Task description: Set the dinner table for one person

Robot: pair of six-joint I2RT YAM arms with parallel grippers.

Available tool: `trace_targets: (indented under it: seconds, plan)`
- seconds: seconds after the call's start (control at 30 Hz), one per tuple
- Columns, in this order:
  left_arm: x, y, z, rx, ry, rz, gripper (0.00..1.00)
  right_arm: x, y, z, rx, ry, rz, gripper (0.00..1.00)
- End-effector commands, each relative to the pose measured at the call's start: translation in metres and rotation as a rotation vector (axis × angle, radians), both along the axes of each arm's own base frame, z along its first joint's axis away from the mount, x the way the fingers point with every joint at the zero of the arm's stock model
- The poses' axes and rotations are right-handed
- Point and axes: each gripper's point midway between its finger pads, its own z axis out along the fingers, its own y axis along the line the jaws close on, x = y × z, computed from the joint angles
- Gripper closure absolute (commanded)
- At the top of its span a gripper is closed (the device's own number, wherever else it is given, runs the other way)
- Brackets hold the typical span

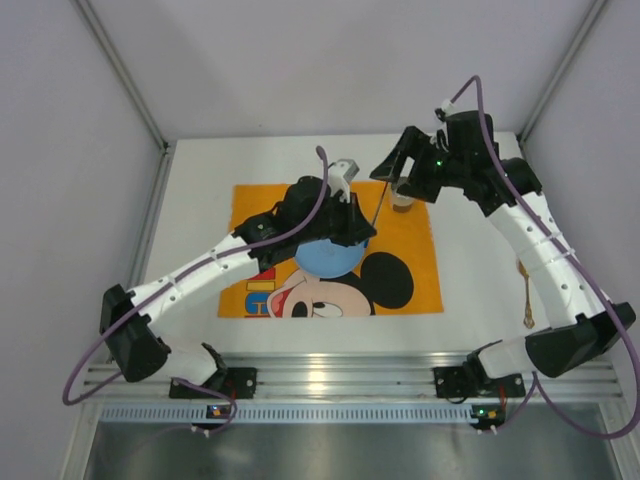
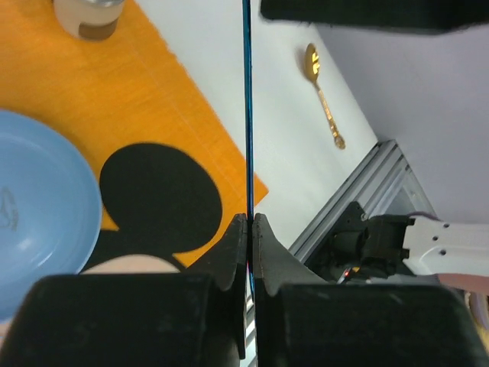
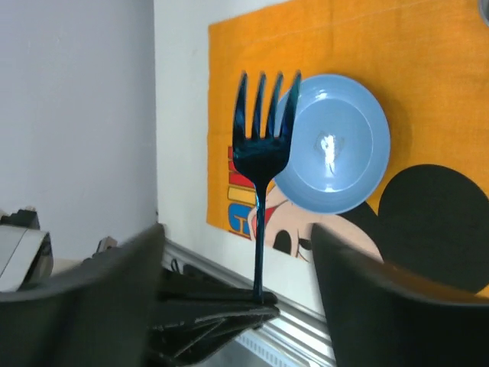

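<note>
1. While the left gripper [image 2: 249, 223] is clamped on the handle of a slim, glossy dark blue fork [image 3: 263, 122] and holds it tines-up, the right gripper [image 3: 237, 229] has its fingers spread wide apart and grips nothing.
2. The large plain white matte dinner table [image 1: 200, 200] spans the whole bench, from the near rail to the far edge.
3. An orange rectangular placemat with a Mickey Mouse print [image 1: 420, 270] lies at the bench centre.
4. A round light blue plate [image 1: 325, 260] rests on the placemat, below the left gripper.
5. A pale cup [image 1: 403, 195] stands at the placemat's far right corner, beneath the right gripper.
6. A gold metal spoon [image 1: 525, 295] lies on bare tabletop near the right edge, apart from the placemat.
</note>
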Motion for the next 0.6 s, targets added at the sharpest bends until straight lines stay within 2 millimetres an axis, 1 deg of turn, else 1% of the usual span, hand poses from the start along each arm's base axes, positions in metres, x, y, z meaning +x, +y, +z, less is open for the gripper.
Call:
trace_targets:
  seconds: [0.0, 0.03, 0.07, 0.1, 0.13, 0.17, 0.2, 0.23, 0.27, 0.3, 0.33, 0.37, 0.43, 0.47, 0.5, 0.53, 0.57]
  plan:
    - [-0.005, 0.033, 0.006, -0.018, -0.036, 0.036, 1.0, -0.001, 0.022, 0.023, 0.057, -0.046, 0.091, 0.13]
    - [-0.001, 0.047, 0.0, -0.011, -0.024, 0.063, 1.0, -0.001, 0.022, 0.021, 0.052, -0.039, 0.095, 0.06]
    - [-0.008, 0.064, -0.01, -0.002, -0.007, 0.074, 1.0, 0.002, 0.022, 0.018, 0.044, -0.031, 0.093, 0.02]
    - [-0.012, 0.076, -0.02, 0.017, 0.021, 0.085, 1.0, 0.002, 0.021, 0.02, 0.037, -0.041, 0.096, 0.0]
    - [-0.008, 0.1, -0.016, 0.001, 0.023, 0.135, 1.0, 0.002, 0.02, 0.02, 0.03, -0.043, 0.095, 0.0]
    - [-0.01, 0.115, -0.039, 0.026, 0.07, 0.157, 1.0, 0.003, 0.019, 0.019, 0.024, -0.045, 0.09, 0.0]
    - [-0.015, 0.124, -0.042, 0.006, 0.098, 0.141, 1.0, 0.004, 0.019, 0.018, 0.015, -0.049, 0.092, 0.0]
    - [-0.004, 0.15, -0.05, 0.004, 0.129, 0.211, 1.0, 0.004, 0.018, 0.017, 0.012, -0.048, 0.09, 0.0]
    - [-0.009, 0.164, -0.06, -0.001, 0.154, 0.229, 1.0, 0.005, 0.019, 0.014, 0.011, -0.041, 0.093, 0.0]
    - [-0.01, 0.173, -0.067, -0.005, 0.183, 0.237, 1.0, 0.005, 0.02, 0.01, 0.008, -0.032, 0.096, 0.0]
    - [-0.009, 0.186, -0.073, -0.025, 0.218, 0.252, 1.0, 0.005, 0.02, 0.007, 0.008, -0.024, 0.1, 0.0]
    - [-0.013, 0.191, -0.091, -0.02, 0.277, 0.245, 1.0, 0.006, 0.022, 0.003, 0.006, -0.011, 0.103, 0.0]
    - [-0.014, 0.199, -0.111, -0.042, 0.38, 0.228, 1.0, 0.007, 0.023, 0.0, 0.009, 0.0, 0.107, 0.0]
    - [-0.018, 0.201, -0.124, -0.058, 0.429, 0.222, 1.0, 0.007, 0.025, -0.003, 0.01, 0.007, 0.112, 0.0]
    - [-0.019, 0.201, -0.128, -0.105, 0.467, 0.214, 1.0, 0.009, 0.025, -0.004, 0.008, 0.005, 0.111, 0.0]
    - [-0.013, 0.201, -0.118, -0.196, 0.453, 0.169, 1.0, 0.009, 0.025, -0.004, 0.006, 0.006, 0.112, 0.0]
    - [-0.017, 0.204, -0.129, -0.246, 0.521, 0.186, 1.0, 0.009, 0.025, -0.005, 0.005, 0.006, 0.115, 0.0]
